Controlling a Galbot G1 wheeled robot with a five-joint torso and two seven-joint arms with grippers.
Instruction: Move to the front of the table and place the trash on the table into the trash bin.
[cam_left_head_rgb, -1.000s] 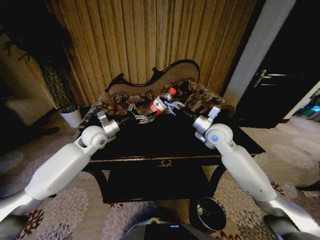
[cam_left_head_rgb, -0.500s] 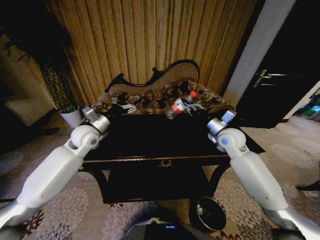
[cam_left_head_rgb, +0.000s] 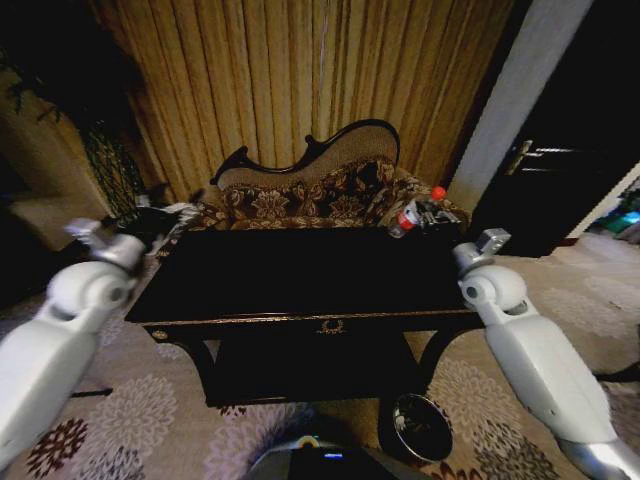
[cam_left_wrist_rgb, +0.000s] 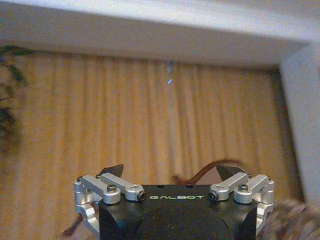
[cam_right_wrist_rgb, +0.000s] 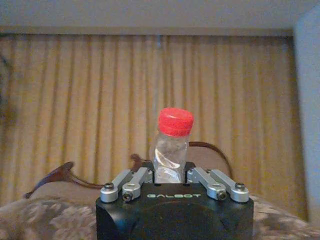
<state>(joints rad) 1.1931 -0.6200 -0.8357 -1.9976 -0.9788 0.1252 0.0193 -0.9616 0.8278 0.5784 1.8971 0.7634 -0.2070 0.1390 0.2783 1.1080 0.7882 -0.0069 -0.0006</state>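
Above the far right corner of the surface, the clear plastic bottle with a red cap (cam_left_head_rgb: 415, 214) is pinched between the fingers of the right gripper (cam_left_head_rgb: 432, 214), cap outward. To do this step well, I judge the arm should swing down over the black trash bin (cam_left_head_rgb: 421, 425), on the floor by the right front leg, and release only once the bottle is centred over the rim. The left gripper (cam_left_head_rgb: 172, 213), fingers spread and empty, hangs off the left end of the black table (cam_left_head_rgb: 300, 275). Behind stand a patterned sofa (cam_left_head_rgb: 300, 195) and gold curtains (cam_left_head_rgb: 300, 80).
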